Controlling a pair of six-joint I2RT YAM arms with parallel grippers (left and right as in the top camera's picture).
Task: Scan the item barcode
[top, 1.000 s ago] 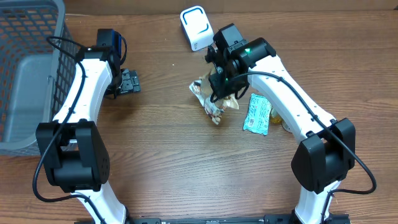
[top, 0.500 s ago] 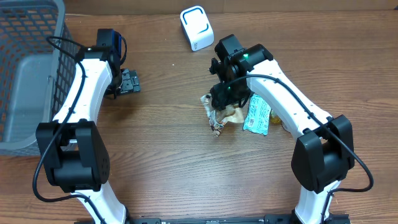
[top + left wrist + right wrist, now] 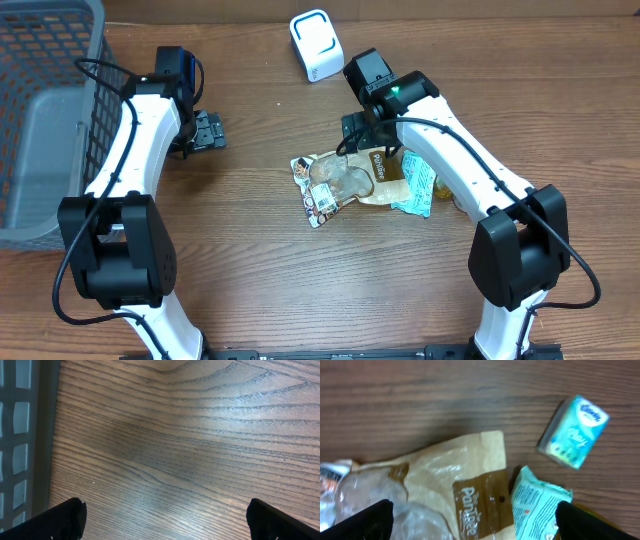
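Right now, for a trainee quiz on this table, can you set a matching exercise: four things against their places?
Things:
1 white scanner
2 grey mesh basket
3 brown pouch
4 teal packet

Places:
A table's left edge
B mid-table, lying flat
C far edge, near the centre
D tucked against the pouch

Pairs: 1-C, 2-A, 3-B, 4-D
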